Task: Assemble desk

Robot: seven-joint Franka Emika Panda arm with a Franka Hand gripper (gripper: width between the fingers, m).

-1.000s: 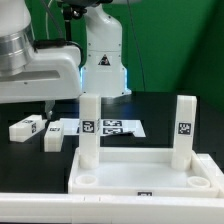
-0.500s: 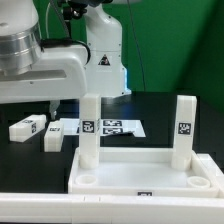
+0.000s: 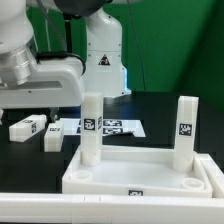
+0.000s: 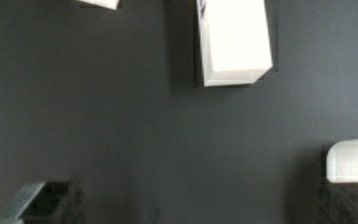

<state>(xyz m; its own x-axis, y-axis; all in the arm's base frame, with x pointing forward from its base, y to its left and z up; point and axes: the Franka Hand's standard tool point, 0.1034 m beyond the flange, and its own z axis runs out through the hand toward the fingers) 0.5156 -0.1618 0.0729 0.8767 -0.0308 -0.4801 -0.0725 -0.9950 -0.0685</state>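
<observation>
Arm [image 3: 35, 75] at exterior view's left, above black table [image 3: 160, 110]. Gripper [image 4: 194, 200] spread wide, grasping nothing. Loose leg [image 3: 28, 127] lies on table, second loose leg [image 3: 54, 137] just beside. Marker board [image 3: 112, 127] farther back. Desk top [image 3: 140, 178] front centre. First upright leg [image 3: 91, 128] and second upright leg [image 3: 185, 128] stand in its far corners, tags showing.

Beneath the pincer [image 4: 197, 205] we see the matte black tabletop [image 4: 123, 130]. Off to the exterior view's right of the pincer, we find the marker board [image 3: 118, 127] lying flat on that tabletop. Well behind the pincer hangs a green backdrop [image 3: 175, 40].
</observation>
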